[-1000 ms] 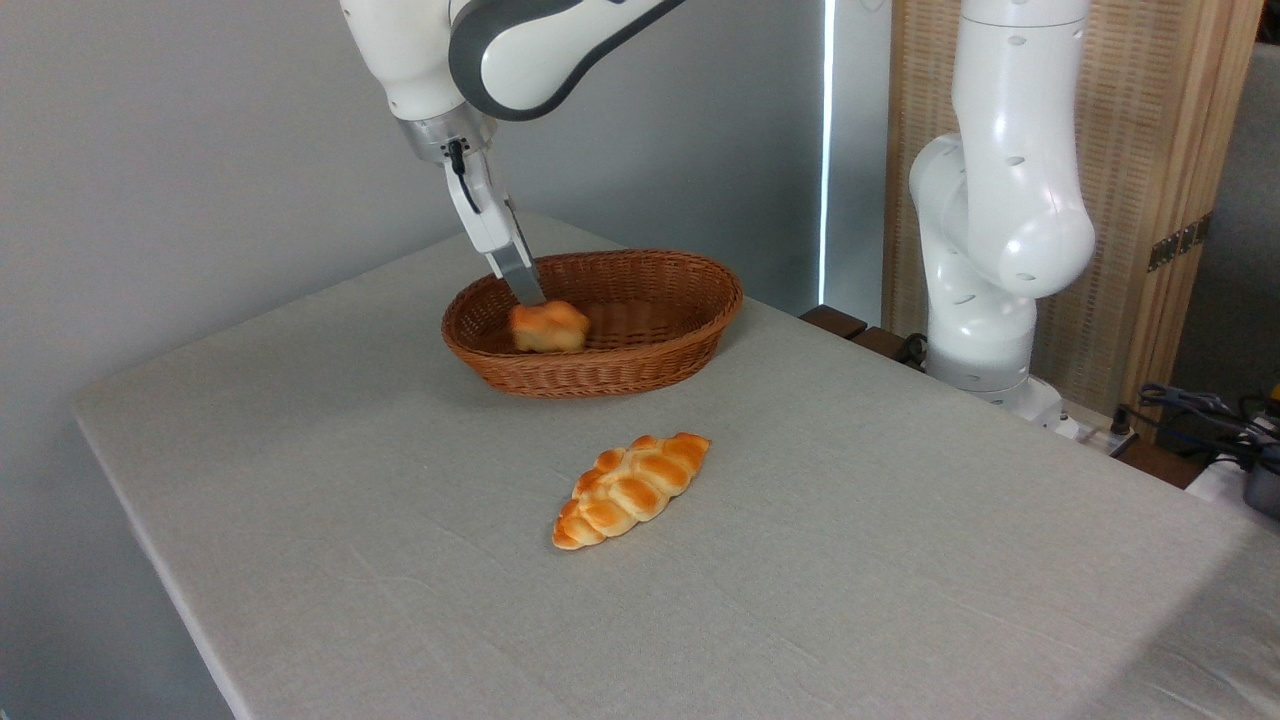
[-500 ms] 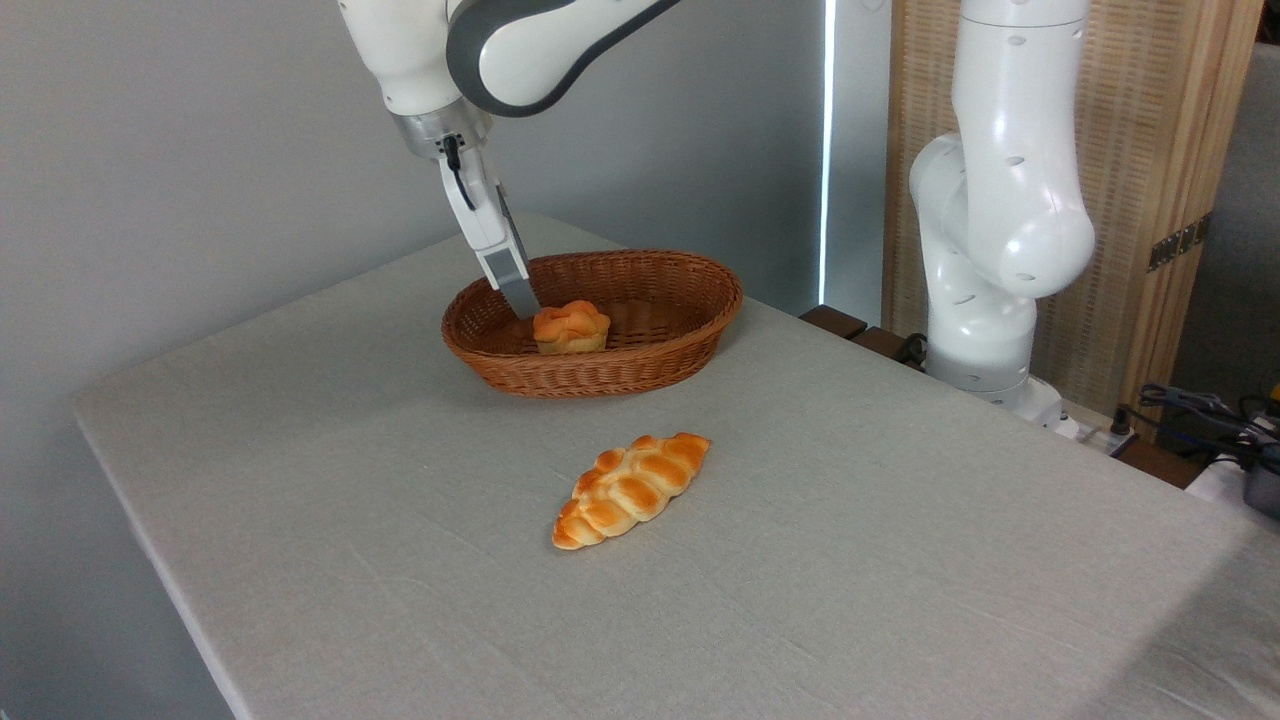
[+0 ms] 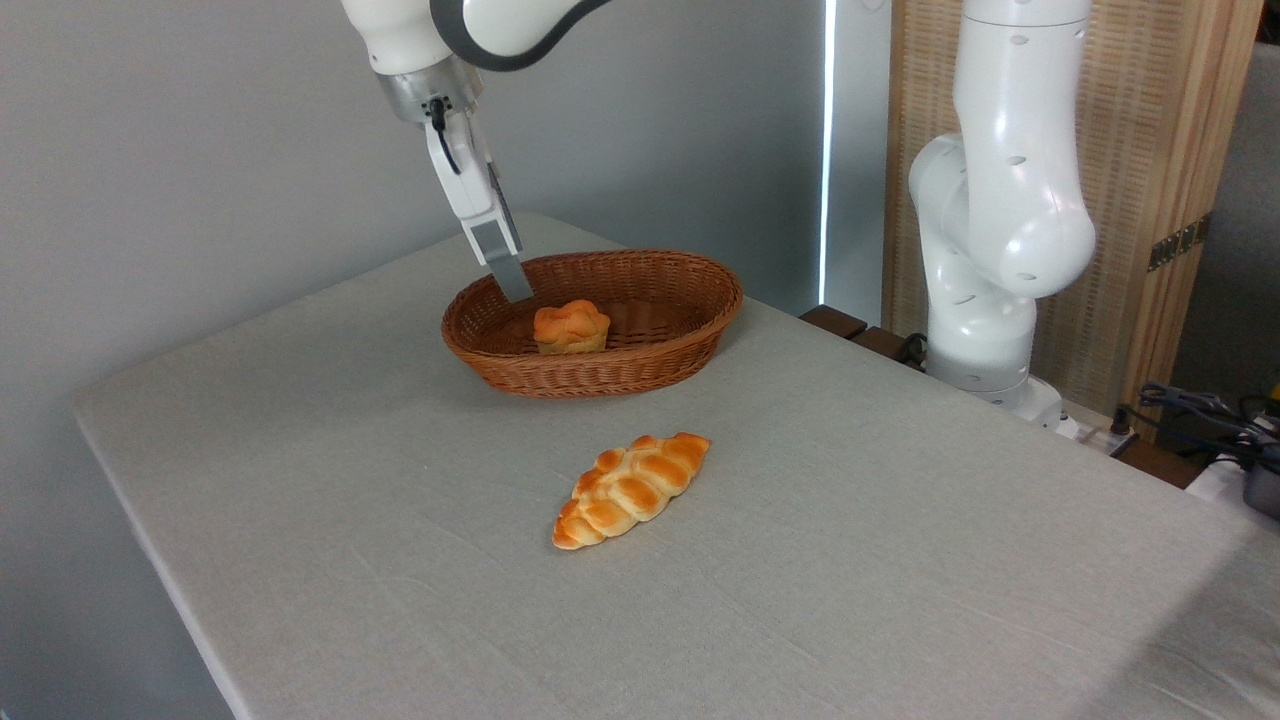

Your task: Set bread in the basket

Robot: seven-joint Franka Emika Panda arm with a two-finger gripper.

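The knotted bun sits in the wicker basket near the worktop's far edge. The tool, empty, its opening unclear, could snag the rim.

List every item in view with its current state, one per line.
Bun: upright inside the basket, free of the gripper.
Basket: on the table, holding the bun only.
Braided loaf: lying flat on the table, in front of the basket, untouched.
Gripper: raised above the basket's left rim, holding nothing; whether open or shut is unclear.
Table: covered by a grey cloth.
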